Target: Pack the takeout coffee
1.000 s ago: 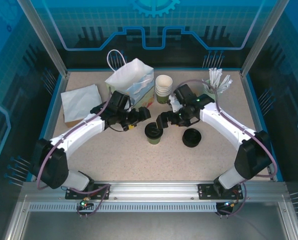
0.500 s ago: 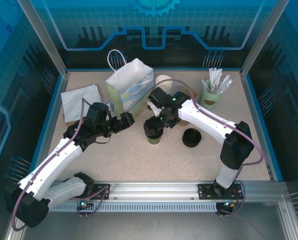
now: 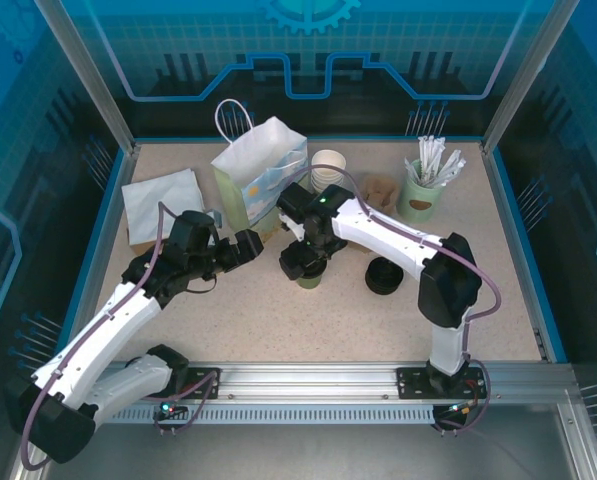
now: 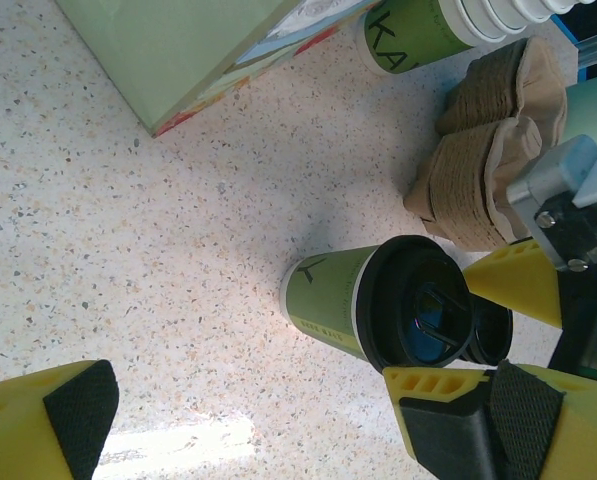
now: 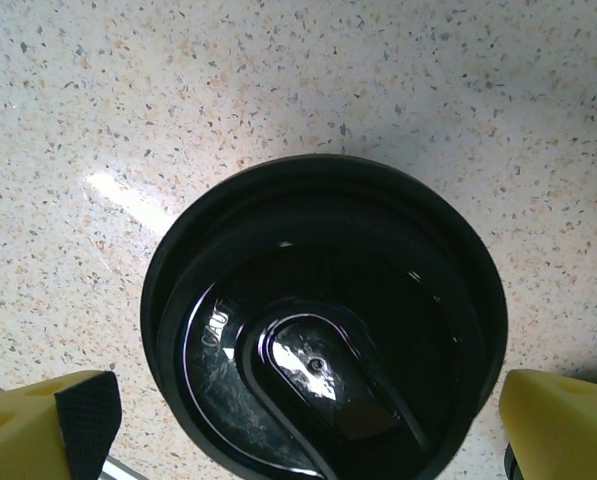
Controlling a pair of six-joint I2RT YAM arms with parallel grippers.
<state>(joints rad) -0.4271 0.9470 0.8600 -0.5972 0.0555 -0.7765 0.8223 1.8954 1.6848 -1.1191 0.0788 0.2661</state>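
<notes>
The coffee cup [image 3: 310, 274], green with a black lid [image 3: 308, 262], stands upright on the table [image 3: 278, 325] just in front of the paper bag [image 3: 260, 170], off that bag's right front corner. The right gripper [image 3: 303, 260] hangs directly over the cup with its jaws spread wide and gripping nothing. In its wrist view [image 5: 313, 425] the round lid [image 5: 323, 370] sits between the two yellow fingers [image 5: 73, 420]. Speckled tabletop shows between the lid and the black-padded finger on one side. On the other side the finger comes so close to the rim that contact cannot be judged. The left gripper [image 3: 248, 246] is in front of the bag's near face, beside the cup and apart from it, and it too is wide open and empty. Its wrist camera [image 4: 268, 415] looks at the cup [image 4: 323, 305] from the side, showing the green wall and printed mark that the right wrist view hides beneath the lid. It also catches one yellow finger [image 4: 518, 285] of the right gripper just past the lid [image 4: 418, 315]. Behind the cup, that camera shows brown cardboard sleeves [image 4: 478, 170], a stack of cups [image 4: 418, 35] and the bag's lower edge [image 4: 178, 50]. The overhead camera alone gives the bag's handle and open mouth.
</notes>
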